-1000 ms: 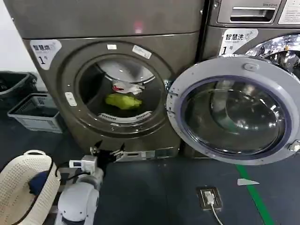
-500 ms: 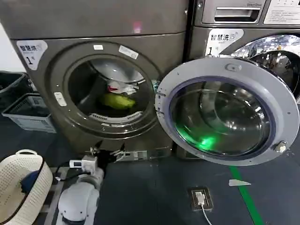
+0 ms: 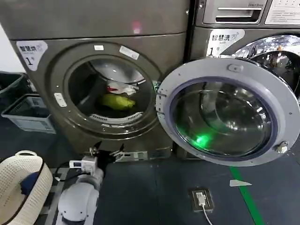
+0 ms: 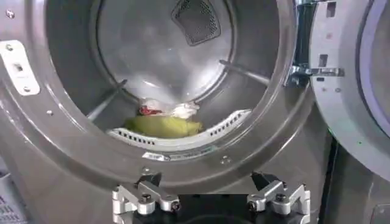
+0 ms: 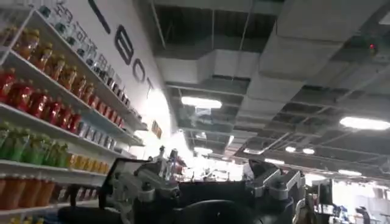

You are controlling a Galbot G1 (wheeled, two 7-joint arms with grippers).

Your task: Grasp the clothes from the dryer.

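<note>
1. Left gripper (image 3: 107,153) hovers low and near, just in front of the dryer (image 3: 42,93), jaws spread and empty.
2. Inside the drum, the clothes (image 3: 117,101) lie at the bottom: yellow-green piece in front, white one behind.
3. Door (image 3: 229,110) hangs open to the right.
4. Right gripper (image 5: 207,182) points up at a ceiling, jaws spread.

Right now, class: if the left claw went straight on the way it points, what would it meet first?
Probably the clothes just inside the opening; the left claw is open and aimed into the drum, with the clothes low inside. Depth is unclear.
</note>
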